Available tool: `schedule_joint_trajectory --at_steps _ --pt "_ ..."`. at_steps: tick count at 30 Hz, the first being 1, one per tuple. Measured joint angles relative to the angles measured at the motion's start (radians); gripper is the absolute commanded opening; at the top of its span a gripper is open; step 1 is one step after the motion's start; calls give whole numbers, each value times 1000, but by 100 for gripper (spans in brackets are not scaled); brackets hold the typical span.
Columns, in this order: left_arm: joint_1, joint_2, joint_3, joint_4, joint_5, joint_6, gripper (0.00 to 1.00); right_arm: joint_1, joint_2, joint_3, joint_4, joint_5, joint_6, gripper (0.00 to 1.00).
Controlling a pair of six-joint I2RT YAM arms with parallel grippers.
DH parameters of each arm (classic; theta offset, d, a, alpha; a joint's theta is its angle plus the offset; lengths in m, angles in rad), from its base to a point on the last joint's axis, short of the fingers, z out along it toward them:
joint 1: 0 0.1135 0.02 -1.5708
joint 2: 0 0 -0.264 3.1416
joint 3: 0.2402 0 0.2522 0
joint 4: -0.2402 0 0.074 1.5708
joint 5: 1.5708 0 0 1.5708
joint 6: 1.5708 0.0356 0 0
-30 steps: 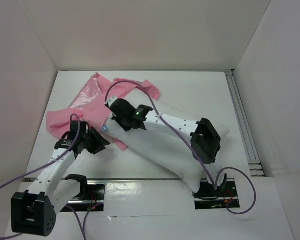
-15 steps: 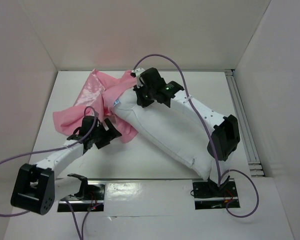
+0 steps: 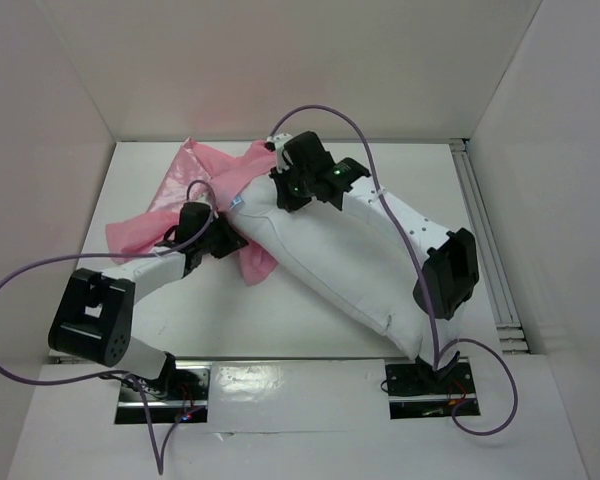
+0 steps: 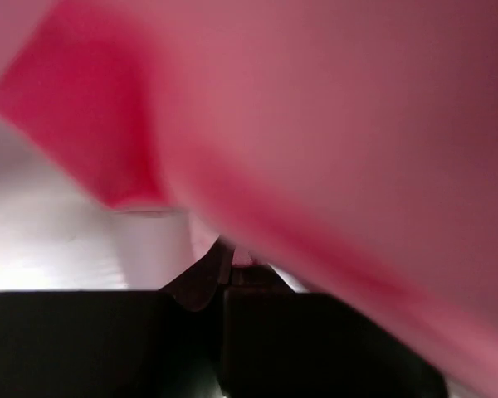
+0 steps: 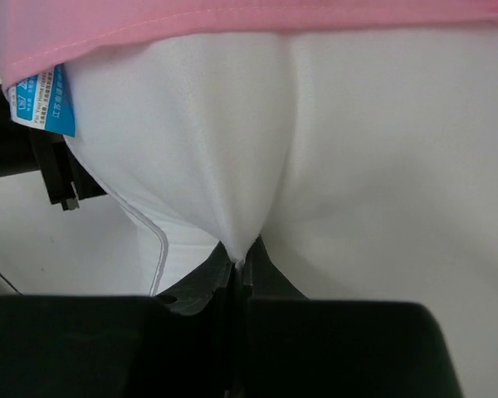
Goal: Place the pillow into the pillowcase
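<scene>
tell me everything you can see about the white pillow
The pillow is a plump, long white cushion of plain soft fabric with a piped seam, lying diagonally on the table. A blue-and-white tag hangs at its far-left end, where the pink pillowcase edge overlaps it. The right gripper is shut, pinching a fold of it near that end.

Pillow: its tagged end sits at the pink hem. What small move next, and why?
Probably ease the right gripper forward, feeding the pillow deeper: it pinches the pillow near the tag, the pillowcase hem just overlaps that end, and the left gripper seems shut on it.
</scene>
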Motion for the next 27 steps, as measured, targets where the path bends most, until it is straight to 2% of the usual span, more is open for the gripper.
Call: schedule_joint_trajectory --at_steps 3,5,9,11,13,17,20,23,27 --pt "0 4 60 -13 41 -5 0 -4 43 61 -27 87 7 0" --pt "2 3 119 -23 99 -23 0 -13 96 164 -77 179 10 0" --pt "2 7 371 -106 201 -32 0 -66 169 380 -98 373 -21 0" --pt "3 2 505 -115 239 -26 0 -81 155 406 -60 443 -46 0" --pt "10 -27 547 -84 275 -21 0 -58 121 373 -13 522 -68 0" --pt "34 -127 323 -35 338 -40 0 114 77 189 101 613 -42 0" --pt "47 -169 66 -40 350 -74 0 219 155 78 134 588 22 0" --pt "32 -259 -124 -164 337 -95 0 232 274 35 131 523 79 0" --pt "26 -469 -134 -273 266 -68 0 183 291 87 117 458 134 0"
